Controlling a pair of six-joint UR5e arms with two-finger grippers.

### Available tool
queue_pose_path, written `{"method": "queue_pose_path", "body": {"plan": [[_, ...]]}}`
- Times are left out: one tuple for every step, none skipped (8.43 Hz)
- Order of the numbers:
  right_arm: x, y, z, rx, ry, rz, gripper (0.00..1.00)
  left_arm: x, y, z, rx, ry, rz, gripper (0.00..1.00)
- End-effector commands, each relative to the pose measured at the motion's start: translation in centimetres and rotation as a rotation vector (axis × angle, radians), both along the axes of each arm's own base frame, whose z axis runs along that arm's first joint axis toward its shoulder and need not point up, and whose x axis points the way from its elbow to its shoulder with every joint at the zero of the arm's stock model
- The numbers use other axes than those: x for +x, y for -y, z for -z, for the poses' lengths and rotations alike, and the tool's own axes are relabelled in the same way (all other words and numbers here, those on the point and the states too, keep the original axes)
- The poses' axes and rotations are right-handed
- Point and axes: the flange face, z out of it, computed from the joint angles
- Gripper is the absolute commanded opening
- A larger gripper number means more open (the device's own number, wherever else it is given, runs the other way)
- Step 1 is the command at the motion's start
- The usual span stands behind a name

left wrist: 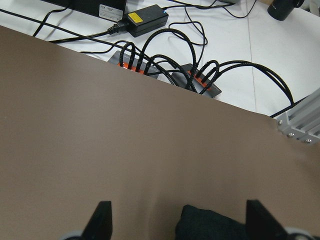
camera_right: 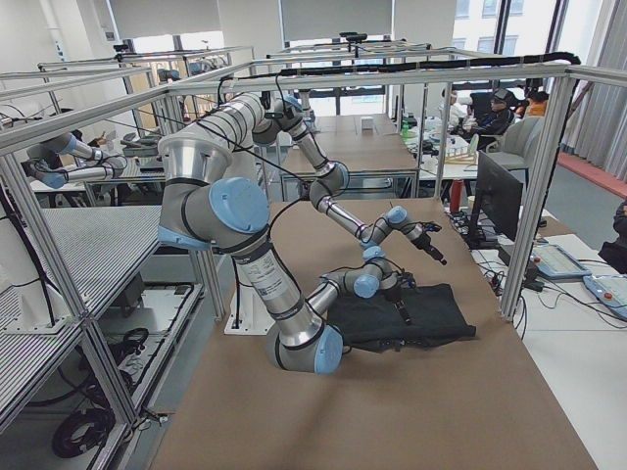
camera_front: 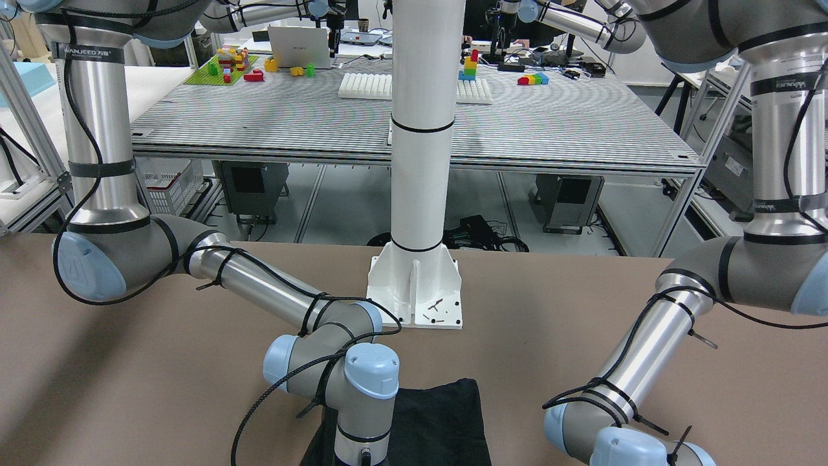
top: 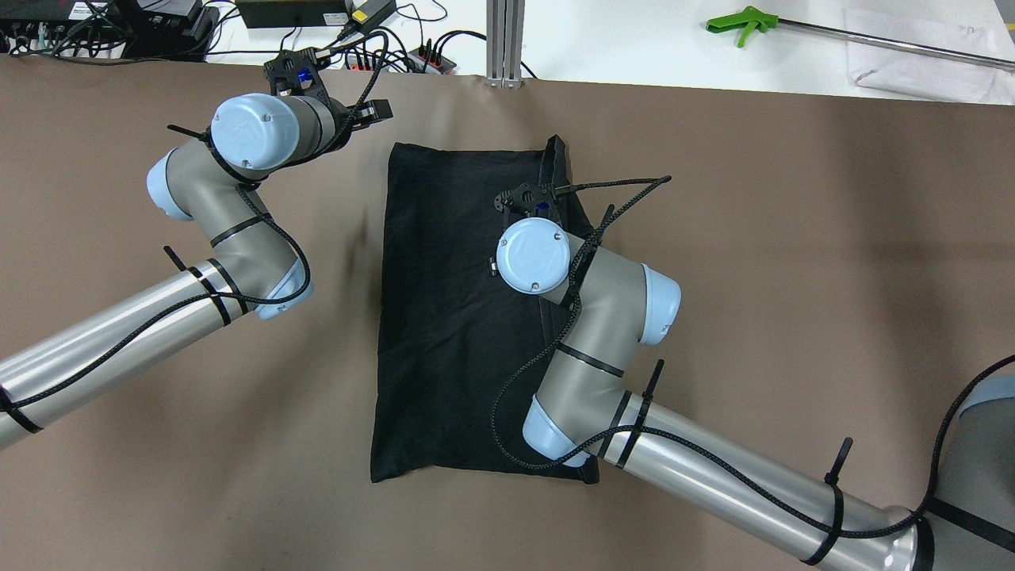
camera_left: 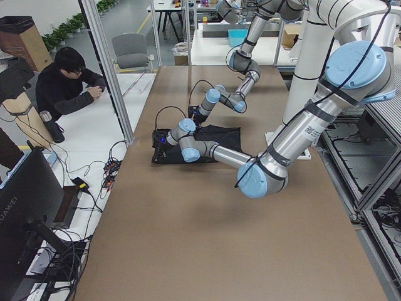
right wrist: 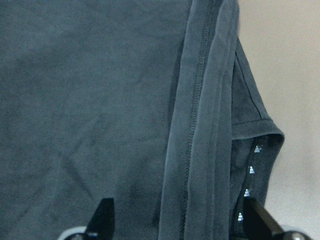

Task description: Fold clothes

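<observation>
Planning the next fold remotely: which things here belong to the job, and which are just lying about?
Job: black garment, left gripper, right gripper, both open.
Lying about: green grabber tool, power strip, power adapter, white pillar base.

A black band (camera_front: 87, 52) around the upright silver segment of the right arm (camera_front: 97, 142) carried white lettering that read "WANJEED", followed by two Chinese characters too small to make out. A matching band (camera_front: 786, 84) on the left arm (camera_front: 776, 155) bore the same brand lettering, less clearly. In the left side view, a dark monitor (camera_left: 31, 207) showed "HUAWEI" running along its edge. A yellow label (left wrist: 134, 17) on a black power adapter (left wrist: 150, 15) held unreadable print. Tiny white marks (right wrist: 248, 170) inside the black garment (right wrist: 90, 100) were also unreadable.
</observation>
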Motion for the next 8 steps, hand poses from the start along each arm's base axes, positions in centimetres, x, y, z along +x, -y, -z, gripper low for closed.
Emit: {"method": "queue_pose_path", "body": {"plan": [[0.2, -0.2, -3.0, -0.015, -0.036, 0.006, 0.88, 0.1, 0.0, 0.0, -0.002, 0.0, 0.0, 0.94], [-0.3, -0.6, -3.1, -0.022, -0.032, 0.006, 0.85, 0.1, 0.0, 0.0, -0.002, 0.0, 0.0, 0.94], [-1.2, -1.6, -3.1, -0.01, -0.043, 0.004, 0.83, 0.0, 0.0, -0.3, -0.005, 0.001, 0.001, 0.94], [-1.4, -1.6, -3.0, 0.001, -0.05, -0.005, 0.82, 0.1, -0.1, -0.3, -0.004, 0.0, -0.001, 0.94], [-1.5, -1.7, -3.0, 0.0, -0.051, -0.004, 0.8, 0.1, -0.1, -0.4, -0.005, 0.001, -0.001, 0.94], [-1.4, -1.6, -3.1, -0.001, -0.052, -0.005, 0.72, 0.3, -0.2, -0.4, -0.008, -0.003, -0.001, 0.94], [-1.3, -1.6, -3.2, -0.001, -0.052, -0.005, 0.62, 0.5, -0.4, -0.4, -0.009, -0.005, -0.002, 0.94], [-1.3, -1.7, -3.2, 0.0, -0.053, -0.004, 0.52, 0.6, -0.4, -0.6, -0.012, -0.003, -0.002, 0.94]]}}
